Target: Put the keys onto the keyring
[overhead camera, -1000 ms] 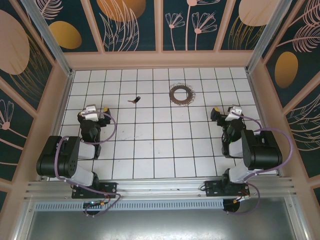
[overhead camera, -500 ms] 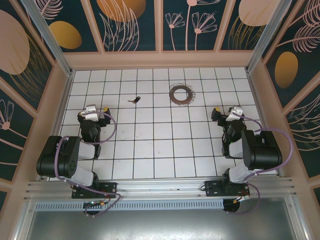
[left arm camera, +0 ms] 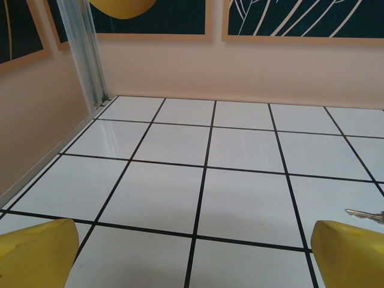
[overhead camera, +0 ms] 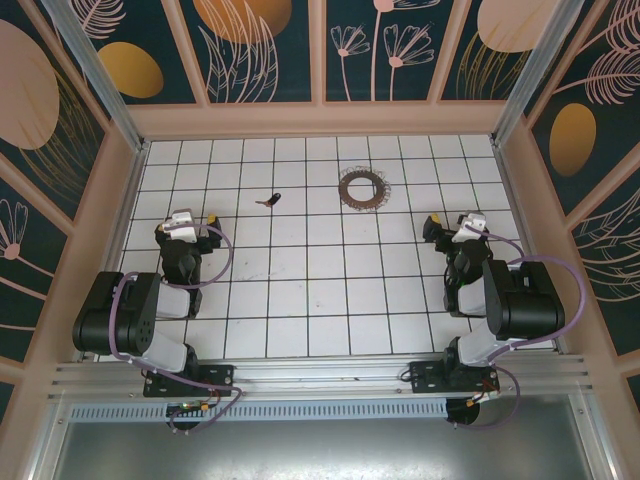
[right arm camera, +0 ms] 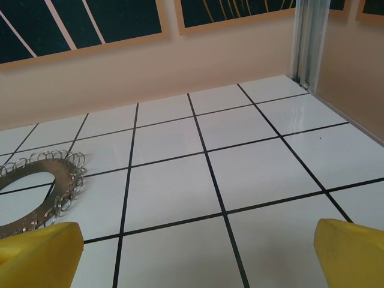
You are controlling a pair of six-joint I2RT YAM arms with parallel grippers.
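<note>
The keys (overhead camera: 269, 200), a tiny dark piece with a thin reddish tail, lie on the tiled floor left of centre toward the back; their metal tip (left arm camera: 365, 214) peeks in at the right edge of the left wrist view. The keyring (overhead camera: 362, 188), a grey-brown hoop fringed with small loops, lies flat to their right, and its rim (right arm camera: 57, 189) appears at the left of the right wrist view. My left gripper (overhead camera: 197, 221) is open near the left wall, nothing between its yellow fingers (left arm camera: 37, 252). My right gripper (overhead camera: 447, 225) is open too, right of the ring, fingers (right arm camera: 351, 252) apart.
The white tiled floor (overhead camera: 320, 270) is enclosed by peach walls with dark floral panels. An aluminium post (left arm camera: 87, 54) stands in the far left corner and another post (right arm camera: 307, 39) in the far right corner. Both arm bases sit at the near edge.
</note>
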